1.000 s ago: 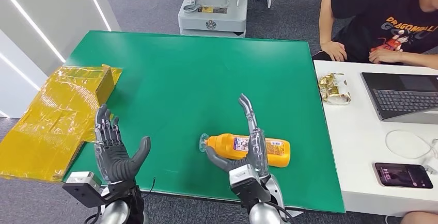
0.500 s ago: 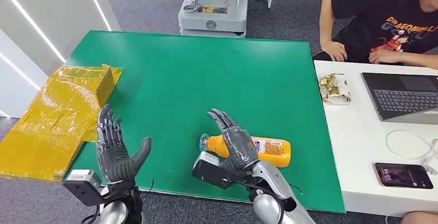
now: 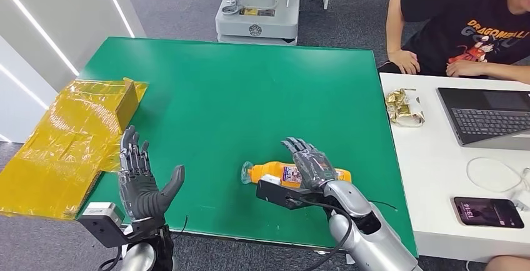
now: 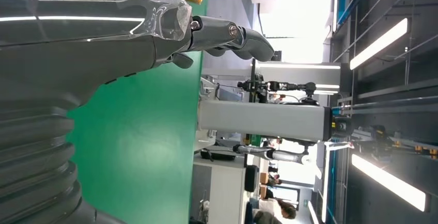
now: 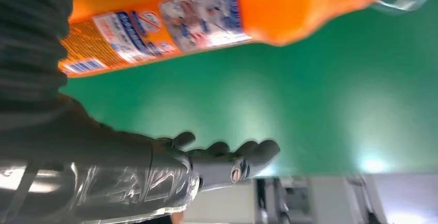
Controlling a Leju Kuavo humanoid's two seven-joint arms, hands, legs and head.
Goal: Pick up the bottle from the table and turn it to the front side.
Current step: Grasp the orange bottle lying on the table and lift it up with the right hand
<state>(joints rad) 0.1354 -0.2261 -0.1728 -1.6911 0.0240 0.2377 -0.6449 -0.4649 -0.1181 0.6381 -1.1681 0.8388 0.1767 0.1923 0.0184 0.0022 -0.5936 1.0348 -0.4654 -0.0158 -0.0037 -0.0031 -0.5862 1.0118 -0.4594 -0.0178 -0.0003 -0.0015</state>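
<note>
The orange bottle (image 3: 300, 175) lies flat on the green counter (image 3: 237, 96), under the right hand's (image 3: 312, 165) spread fingers (image 5: 227, 154). The left hand (image 3: 142, 182) is open, holding nothing.

Bottle (image 3: 299, 175) on table (image 3: 237, 96), between left hand (image 3: 141, 183) and laptop (image 3: 487, 118).

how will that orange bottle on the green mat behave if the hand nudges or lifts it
The orange bottle lies on its side on the green mat, so a nudge would probably roll it. It looks full, so likely hefty. Its glossy plastic may slip in the right hand.
</note>
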